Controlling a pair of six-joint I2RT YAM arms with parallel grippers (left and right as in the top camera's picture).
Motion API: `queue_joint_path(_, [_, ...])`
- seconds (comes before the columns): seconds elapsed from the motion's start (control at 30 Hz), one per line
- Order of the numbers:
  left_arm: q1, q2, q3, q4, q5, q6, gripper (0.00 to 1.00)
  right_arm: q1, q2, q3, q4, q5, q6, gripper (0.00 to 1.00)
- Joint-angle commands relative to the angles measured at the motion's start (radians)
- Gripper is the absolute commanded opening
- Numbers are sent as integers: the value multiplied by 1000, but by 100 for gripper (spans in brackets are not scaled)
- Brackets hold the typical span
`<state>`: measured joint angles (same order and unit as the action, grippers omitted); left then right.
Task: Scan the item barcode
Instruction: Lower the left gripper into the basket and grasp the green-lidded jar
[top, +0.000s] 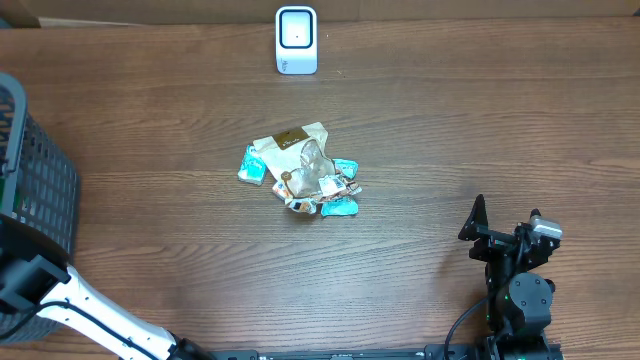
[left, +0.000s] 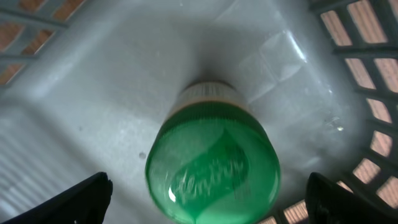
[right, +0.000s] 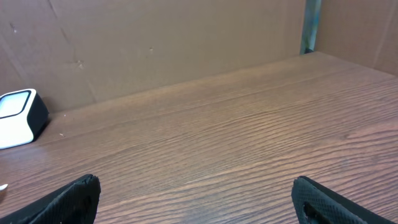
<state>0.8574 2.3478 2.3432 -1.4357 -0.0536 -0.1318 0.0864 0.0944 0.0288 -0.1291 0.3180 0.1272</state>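
Observation:
In the left wrist view a green bottle (left: 212, 168) with a pale band near its far end stands upright on the grey floor of the basket (left: 87, 87). No barcode shows on it. My left gripper (left: 208, 191) is open, with one dark finger on each side of the bottle and a gap at both. The white scanner (top: 296, 40) with its dark window stands at the table's far edge. My right gripper (top: 485, 228) rests open at the near right, and nothing lies between its fingers (right: 74, 199).
The dark mesh basket (top: 40, 170) stands at the table's left edge, with the left arm (top: 90, 315) reaching into it. A pile of snack packets (top: 300, 170) lies mid-table. Brown cardboard walls (right: 155, 43) rise behind the scanner (right: 18, 115).

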Motion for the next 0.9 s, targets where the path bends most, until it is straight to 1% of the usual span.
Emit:
queue_joint_path(0.0, [2, 3, -51, 43, -11, 36, 91, -3, -2, 10, 3, 3, 2, 100])
queue_joint_path(0.13, [2, 3, -95, 88, -38, 40, 92, -3, -2, 10, 3, 3, 2, 100])
queue_joint_path(0.27, [2, 3, -154, 138, -34, 44, 92, -3, -2, 10, 3, 3, 2, 100])
queue_joint_path(0.4, [2, 3, -209, 175, -31, 43, 89, -3, -2, 10, 3, 3, 2, 100])
queue_joint_path(0.53, [2, 3, -217, 184, -31, 40, 80, -3, -2, 10, 3, 3, 2, 100])
queue_joint_path(0.67, [2, 3, -217, 177, -31, 39, 74, -3, -2, 10, 3, 3, 2, 100])
queue_joint_path(0.73, [2, 2, -217, 174, -31, 39, 67, -3, -2, 10, 3, 3, 2, 100])
queue_joint_path(0.87, [1, 1, -214, 167, -31, 24, 57, -3, -2, 10, 3, 3, 2, 100])
